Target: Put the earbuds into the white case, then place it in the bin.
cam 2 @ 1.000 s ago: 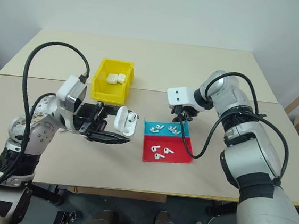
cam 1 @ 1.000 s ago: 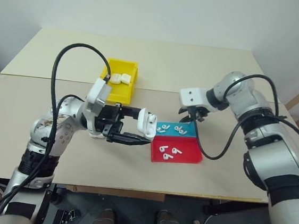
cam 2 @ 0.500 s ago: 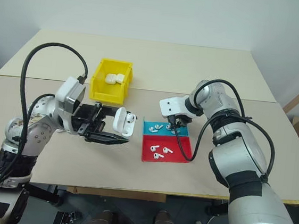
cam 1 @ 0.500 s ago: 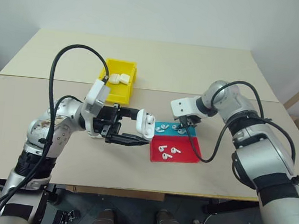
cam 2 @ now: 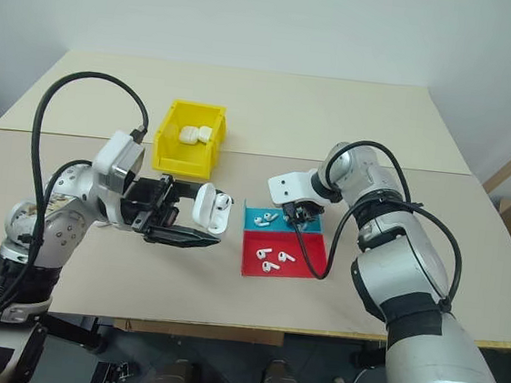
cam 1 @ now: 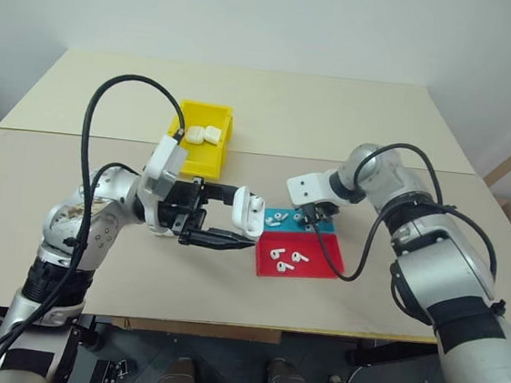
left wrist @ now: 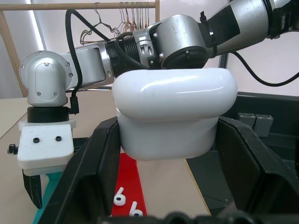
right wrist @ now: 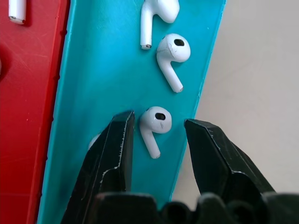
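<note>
Earbuds [right wrist: 156, 122] glossy white, stemmed, smooth tray [right wrist: 98, 93]

— What lay under the right gripper [right wrist: 156, 133]?
— A blue tray [right wrist: 100, 74] with a red tray [right wrist: 28, 93] touching its side. One earbud [right wrist: 155, 125] sat between the parted black fingers [right wrist: 114, 154], apart from both.
— Any others?
— Two more earbuds [right wrist: 172, 56] lay farther along the blue tray, and another one's stem [right wrist: 17, 10] showed on the red.
</note>
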Robot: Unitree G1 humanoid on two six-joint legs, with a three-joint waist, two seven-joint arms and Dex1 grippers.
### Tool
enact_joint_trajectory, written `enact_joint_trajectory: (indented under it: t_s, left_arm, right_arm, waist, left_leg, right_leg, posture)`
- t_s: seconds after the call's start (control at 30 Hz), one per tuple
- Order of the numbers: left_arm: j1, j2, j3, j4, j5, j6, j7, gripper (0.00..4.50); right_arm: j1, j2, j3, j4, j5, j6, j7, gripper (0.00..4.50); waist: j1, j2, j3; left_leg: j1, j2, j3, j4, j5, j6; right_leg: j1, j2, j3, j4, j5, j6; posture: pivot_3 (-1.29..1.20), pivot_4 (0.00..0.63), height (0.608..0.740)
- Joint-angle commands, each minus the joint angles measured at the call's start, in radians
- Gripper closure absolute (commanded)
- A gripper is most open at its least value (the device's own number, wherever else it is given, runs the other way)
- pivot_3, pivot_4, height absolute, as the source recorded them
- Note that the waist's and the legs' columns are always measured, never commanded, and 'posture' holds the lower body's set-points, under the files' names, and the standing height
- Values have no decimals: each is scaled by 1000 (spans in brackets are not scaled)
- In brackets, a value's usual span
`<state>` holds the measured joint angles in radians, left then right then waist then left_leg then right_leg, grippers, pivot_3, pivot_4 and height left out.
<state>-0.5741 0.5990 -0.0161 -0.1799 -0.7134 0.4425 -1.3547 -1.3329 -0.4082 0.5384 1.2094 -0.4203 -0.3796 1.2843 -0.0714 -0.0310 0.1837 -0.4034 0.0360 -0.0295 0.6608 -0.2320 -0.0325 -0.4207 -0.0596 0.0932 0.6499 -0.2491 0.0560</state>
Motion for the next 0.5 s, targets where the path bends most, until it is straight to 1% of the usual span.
enact_joint_trajectory:
  t_s: [0.03, 0.23, 0.33, 0.43, 0.5]
  left_arm:
    - [3, 9, 30, -32, -23, 0, 6, 1733]
    - [10, 14, 33, -38, -25, -1, 10, 1733]
    - [13, 14, 34, -41, -25, -1, 12, 1733]
    - [12, 15, 36, -38, -23, -2, 10, 1733]
    - [12, 15, 36, -36, -23, -2, 9, 1733]
  right_arm:
    - [-5, -3, -10, 2, -13, -8, 2, 2376]
    - [3, 1, -4, 7, -25, -3, 9, 2376]
    - [7, 4, -6, 7, -24, -2, 23, 2936]
    - [11, 8, -19, 6, -15, 8, 33, 3846]
    - [13, 8, -24, 3, -13, 11, 35, 3864]
  waist:
    - [0, 0, 0]
    - [0, 0, 0]
    - [0, 0, 0]
    - [0, 0, 0]
    - [0, 0, 0]
  left_leg:
    - [0, 0, 0, 0, 0, 0]
    - [1, 0, 0, 0, 0, 0]
    - [1, 0, 0, 0, 0, 0]
    - [2, 0, 0, 0, 0, 0]
    - [2, 0, 0, 0, 0, 0]
  right_leg:
    - [0, 0, 0, 0, 0, 0]
    - [1, 0, 0, 0, 0, 0]
    - [1, 0, 0, 0, 0, 0]
    - [1, 0, 0, 1, 0, 0]
    - [2, 0, 0, 1, 0, 0]
  posture:
    - [0, 150, 740]
    - [0, 150, 740]
    - [0, 150, 740]
    - [0, 150, 740]
    - [0, 150, 740]
